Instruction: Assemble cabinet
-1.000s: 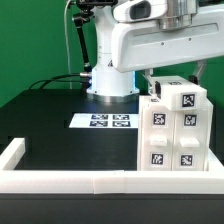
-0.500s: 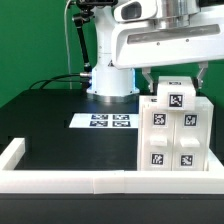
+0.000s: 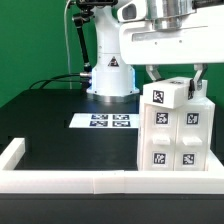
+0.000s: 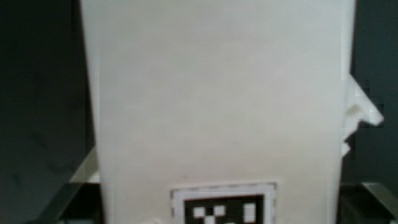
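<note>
Exterior view, claw (image 3: 172,76) over cabinet (image 3: 178,130), table rim (image 3: 60,179)

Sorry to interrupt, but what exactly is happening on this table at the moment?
The robot arm is assembling a white cabinet at the exterior view's right. Its gripper is down at the cabinet's top, at a tagged top piece that sits tilted. The marker board lies on the black table. The jaws are closed on the top piece.

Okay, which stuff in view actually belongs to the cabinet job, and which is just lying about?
Job:
- cabinet, white tagged body at the exterior view's right
- tool, down over the cabinet's top piece

Lying about:
- marker board, flat on the table
</note>
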